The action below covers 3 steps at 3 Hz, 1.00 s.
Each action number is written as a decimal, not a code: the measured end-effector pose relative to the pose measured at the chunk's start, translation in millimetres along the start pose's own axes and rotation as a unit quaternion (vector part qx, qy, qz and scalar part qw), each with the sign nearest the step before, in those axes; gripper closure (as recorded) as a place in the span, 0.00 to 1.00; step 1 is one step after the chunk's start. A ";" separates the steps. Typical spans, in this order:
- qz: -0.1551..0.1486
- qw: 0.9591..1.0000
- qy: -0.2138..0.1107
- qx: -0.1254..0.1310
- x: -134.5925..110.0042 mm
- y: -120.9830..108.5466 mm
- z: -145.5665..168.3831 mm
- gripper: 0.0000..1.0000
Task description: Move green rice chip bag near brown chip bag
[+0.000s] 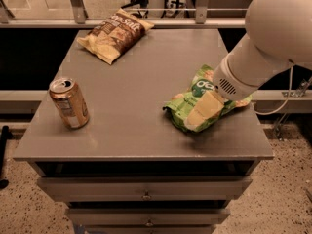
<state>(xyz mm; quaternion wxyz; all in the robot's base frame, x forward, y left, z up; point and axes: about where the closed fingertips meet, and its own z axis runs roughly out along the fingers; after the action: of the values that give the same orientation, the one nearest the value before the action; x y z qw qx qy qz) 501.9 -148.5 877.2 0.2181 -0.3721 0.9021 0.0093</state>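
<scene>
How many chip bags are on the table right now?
2. The brown chip bag lies at the far left corner of the table. The green rice chip bag lies near the right edge, with the claw on top of it. None seems hidden.

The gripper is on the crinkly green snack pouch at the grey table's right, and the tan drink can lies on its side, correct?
No: the camera view shows the tan drink can standing upright. The gripper is on the crinkly green snack pouch at the grey table's right.
</scene>
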 end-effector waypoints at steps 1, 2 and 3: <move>-0.028 0.999 -0.012 -0.028 -20.8 31.5 -0.8 0.00; -0.033 0.999 -0.021 -0.037 -31.1 48.4 10.8 0.00; -0.027 0.999 -0.027 -0.030 -37.5 47.7 32.8 0.15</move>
<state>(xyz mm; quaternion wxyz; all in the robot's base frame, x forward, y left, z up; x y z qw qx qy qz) 506.0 -83.1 855.7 0.2314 -0.4021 0.8850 0.0401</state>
